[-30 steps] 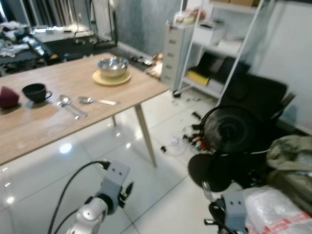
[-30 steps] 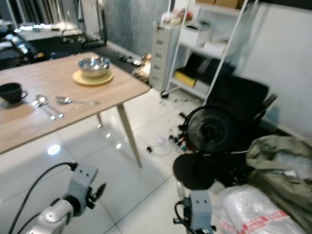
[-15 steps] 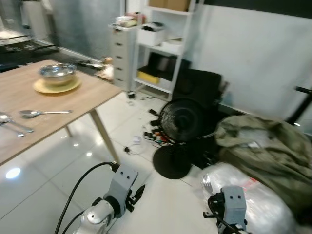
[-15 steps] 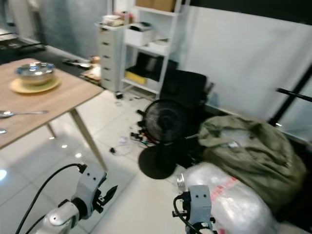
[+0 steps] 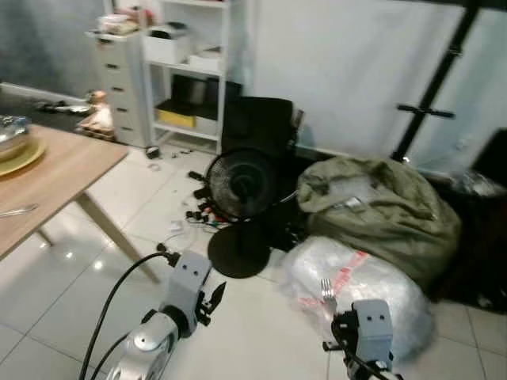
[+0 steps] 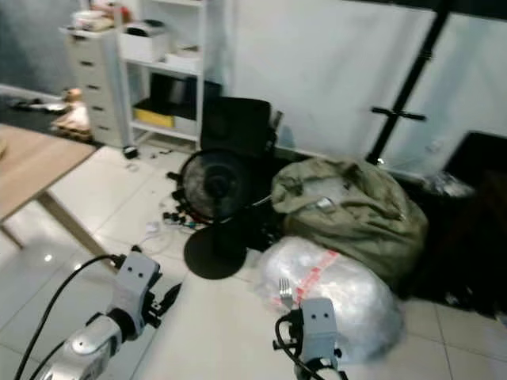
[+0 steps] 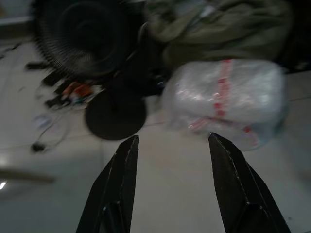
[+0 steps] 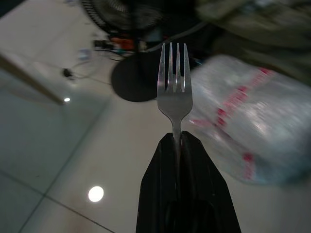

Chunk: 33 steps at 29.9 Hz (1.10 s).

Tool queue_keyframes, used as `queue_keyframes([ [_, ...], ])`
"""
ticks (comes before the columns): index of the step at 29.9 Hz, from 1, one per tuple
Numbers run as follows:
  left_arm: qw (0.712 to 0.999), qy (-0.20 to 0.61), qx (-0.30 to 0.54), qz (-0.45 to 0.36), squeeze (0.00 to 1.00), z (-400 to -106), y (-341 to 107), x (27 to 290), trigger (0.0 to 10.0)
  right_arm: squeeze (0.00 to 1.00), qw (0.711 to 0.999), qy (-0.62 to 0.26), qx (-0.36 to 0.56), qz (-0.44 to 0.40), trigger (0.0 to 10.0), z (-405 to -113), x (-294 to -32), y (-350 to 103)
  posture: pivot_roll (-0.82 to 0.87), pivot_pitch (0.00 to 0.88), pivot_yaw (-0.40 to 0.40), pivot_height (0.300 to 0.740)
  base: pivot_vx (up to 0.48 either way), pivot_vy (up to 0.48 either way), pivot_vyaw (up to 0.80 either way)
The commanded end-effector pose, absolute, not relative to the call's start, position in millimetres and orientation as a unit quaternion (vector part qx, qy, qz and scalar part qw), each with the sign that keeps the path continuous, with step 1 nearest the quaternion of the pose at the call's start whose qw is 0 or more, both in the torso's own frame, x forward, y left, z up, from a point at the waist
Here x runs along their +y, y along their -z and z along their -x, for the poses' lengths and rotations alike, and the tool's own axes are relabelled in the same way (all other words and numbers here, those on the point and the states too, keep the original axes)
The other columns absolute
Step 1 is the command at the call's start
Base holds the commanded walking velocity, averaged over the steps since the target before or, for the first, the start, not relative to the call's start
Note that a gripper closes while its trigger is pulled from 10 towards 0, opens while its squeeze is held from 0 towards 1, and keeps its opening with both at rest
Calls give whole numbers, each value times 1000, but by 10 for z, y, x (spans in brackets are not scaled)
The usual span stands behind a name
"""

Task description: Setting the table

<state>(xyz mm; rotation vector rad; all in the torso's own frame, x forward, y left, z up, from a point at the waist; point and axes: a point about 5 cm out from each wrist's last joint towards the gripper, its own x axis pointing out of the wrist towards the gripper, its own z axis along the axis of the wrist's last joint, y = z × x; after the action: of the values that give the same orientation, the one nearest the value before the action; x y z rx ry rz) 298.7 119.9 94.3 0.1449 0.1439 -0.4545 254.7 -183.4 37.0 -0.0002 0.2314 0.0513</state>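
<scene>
right tool [image 8: 177,138] is clamped on the fork [image 8: 175,87] by its handle, tines pointing out ahead, prob so it stays put in transit & is ready to lay flat. the surface [image 5: 55,178] w/ its yellow plate [image 5: 20,157] sits off to the robot's left. left tool [image 7: 170,184] spread apart, nothing in it. both arms well above the floor [image 5: 95,309], forearms fwd.

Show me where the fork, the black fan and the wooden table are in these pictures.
fork [image 8: 175,87], right wrist view, on its tines and neck.
black fan [image 5: 240,185], left eye view, on its round grille.
wooden table [image 5: 59,170], left eye view, on the bare top near its corner.
</scene>
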Motion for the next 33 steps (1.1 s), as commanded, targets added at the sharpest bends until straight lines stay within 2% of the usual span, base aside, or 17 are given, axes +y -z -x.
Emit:
queue_keyframes([
  [1,967,234,80,-66,0,-2968,-905,1156,10000,0,992,-15,123,0,10000,-2517,-1886,-340,58,42,53,740,0,0,-800],
  [33,966,237,72,-67,0,-3016,-947,1158,10000,0,993,-10,118,-2,10000,-2541,-1912,-349,55,29,60,740,0,0,-800],
])
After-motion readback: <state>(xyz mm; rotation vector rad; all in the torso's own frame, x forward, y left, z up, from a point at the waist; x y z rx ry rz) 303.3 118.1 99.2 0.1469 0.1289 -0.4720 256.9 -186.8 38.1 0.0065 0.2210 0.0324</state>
